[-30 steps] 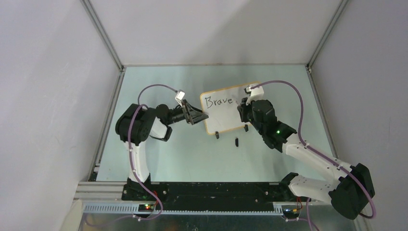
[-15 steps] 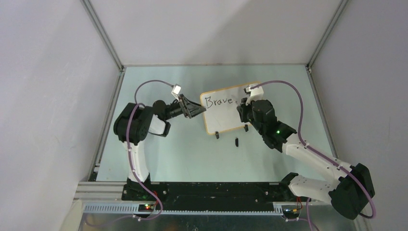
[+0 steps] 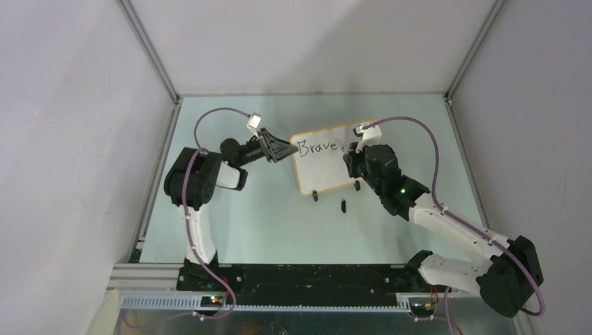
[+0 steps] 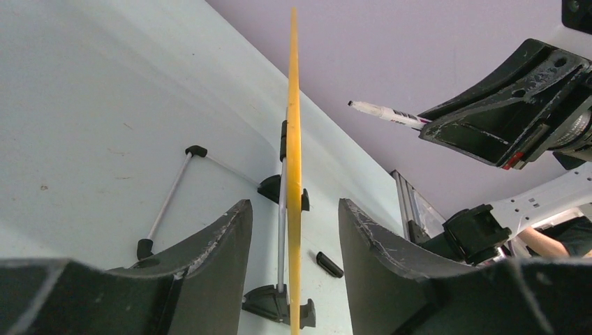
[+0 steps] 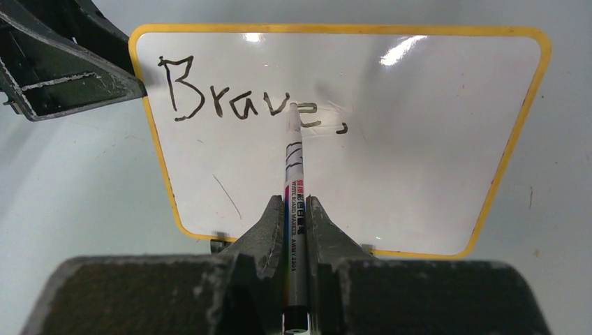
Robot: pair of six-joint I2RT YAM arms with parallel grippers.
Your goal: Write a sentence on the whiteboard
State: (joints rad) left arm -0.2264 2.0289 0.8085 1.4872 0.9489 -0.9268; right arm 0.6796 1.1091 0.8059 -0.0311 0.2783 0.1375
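The whiteboard (image 3: 328, 171) stands upright on its two black clip feet, orange-framed, with the sentence (image 5: 244, 98) reading "Brave," in black along its top. My left gripper (image 3: 285, 151) is open and straddles the board's left edge (image 4: 294, 139), a gap showing on each side of the frame. My right gripper (image 5: 296, 199) is shut on a whiteboard marker (image 5: 293, 160). The marker's tip lies at the "e" of the word. In the left wrist view the marker (image 4: 384, 112) points at the board's face from the right.
A black marker cap (image 3: 343, 205) lies on the pale green table in front of the board. Thin metal stand legs (image 4: 167, 199) reach out behind the board. Grey walls enclose the table (image 3: 230, 216) on three sides.
My left gripper has moved toward the far end of the board's left edge, and its jaws have narrowed around the frame. The right arm and marker have stayed still.
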